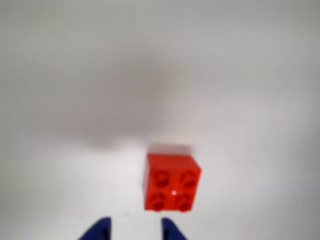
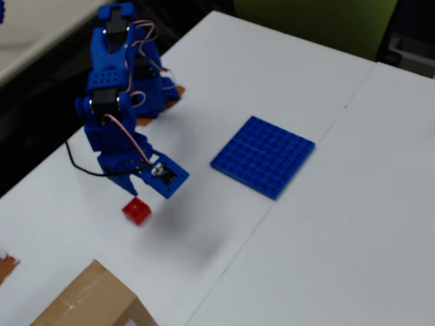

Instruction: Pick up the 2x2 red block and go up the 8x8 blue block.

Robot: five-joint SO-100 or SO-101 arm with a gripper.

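Just ahead of the released end effector point(image 1: 134, 231), the 2x2 red block point(image 1: 171, 183) sits on the table point(image 2: 285, 258); the 8x8 blue block point(image 2: 264, 155) lies well apart.

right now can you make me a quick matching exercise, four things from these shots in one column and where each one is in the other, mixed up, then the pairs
Things:
1. 2x2 red block
2. 8x8 blue block
3. gripper
4. cardboard box

Places:
A. bottom edge of the overhead view, left of centre
B. flat on the white table, right of the arm, with nothing on it
C. low over the table, open, right beside the red block
D. on the table just ahead of the fingertips, not held

Pairs: 1-D, 2-B, 3-C, 4-A
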